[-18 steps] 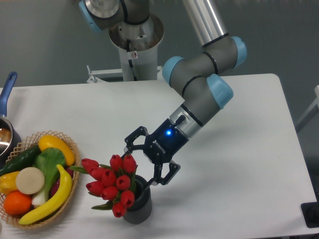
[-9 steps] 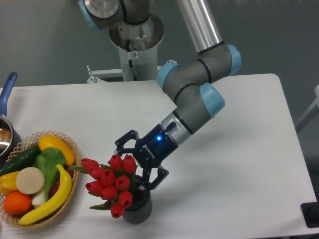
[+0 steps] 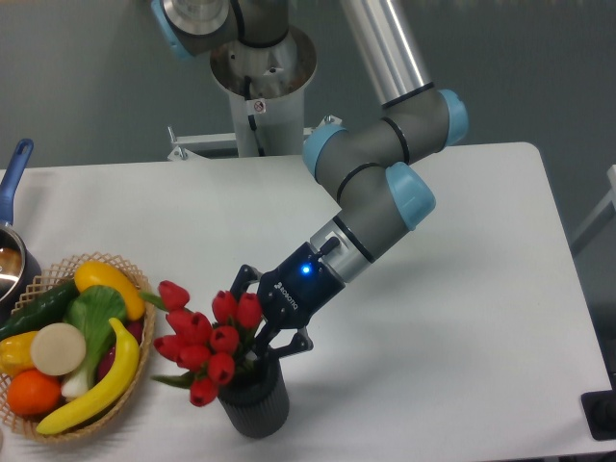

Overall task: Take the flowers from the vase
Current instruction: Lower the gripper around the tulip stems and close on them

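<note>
The flowers (image 3: 205,343), a bunch of red tulip buds with green leaves, stand in the vase (image 3: 256,410), a small dark grey ribbed cylinder near the table's front edge. The bunch leans left, spreading wider than the vase mouth. My gripper (image 3: 253,334) reaches in from the upper right, just above the vase mouth. Its black fingers are drawn together on the stems at the right side of the bunch. The stems themselves are mostly hidden by the buds and the fingers.
A wicker basket (image 3: 123,262) of fruit and vegetables sits at the left, close to the flowers. A metal pot with a blue handle (image 3: 16,162) is at the far left edge. The arm's base column (image 3: 260,87) stands behind the table.
My gripper has moved left into the bunch, and its fingers have gone from spread wide to drawn in on the stems. The flowers and vase have shifted slightly left.
</note>
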You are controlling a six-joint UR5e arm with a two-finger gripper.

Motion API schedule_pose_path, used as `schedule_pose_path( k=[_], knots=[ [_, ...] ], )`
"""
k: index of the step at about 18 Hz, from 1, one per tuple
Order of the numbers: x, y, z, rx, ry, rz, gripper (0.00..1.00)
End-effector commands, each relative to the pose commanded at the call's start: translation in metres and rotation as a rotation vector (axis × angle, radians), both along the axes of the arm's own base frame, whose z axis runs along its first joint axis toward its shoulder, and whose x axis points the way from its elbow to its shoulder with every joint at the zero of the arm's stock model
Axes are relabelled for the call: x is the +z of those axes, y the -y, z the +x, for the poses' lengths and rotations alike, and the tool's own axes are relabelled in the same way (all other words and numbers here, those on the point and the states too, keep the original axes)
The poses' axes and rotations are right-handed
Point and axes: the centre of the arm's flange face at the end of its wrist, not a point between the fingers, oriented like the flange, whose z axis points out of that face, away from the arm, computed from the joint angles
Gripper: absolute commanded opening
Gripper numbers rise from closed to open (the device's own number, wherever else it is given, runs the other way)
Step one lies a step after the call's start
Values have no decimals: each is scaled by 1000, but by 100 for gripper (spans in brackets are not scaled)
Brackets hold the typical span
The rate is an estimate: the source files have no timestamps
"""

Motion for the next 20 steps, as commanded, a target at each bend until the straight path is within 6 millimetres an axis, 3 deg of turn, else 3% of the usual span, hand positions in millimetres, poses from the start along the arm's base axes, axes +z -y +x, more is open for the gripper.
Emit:
schedule_pose_path(
  k=[11, 16, 20],
  knots=[
    [15, 3, -7, 29, 19, -3, 0],
    [46, -5, -18, 73, 60, -13, 0],
    [60, -7, -19, 91, 88, -20, 0]
  ],
)
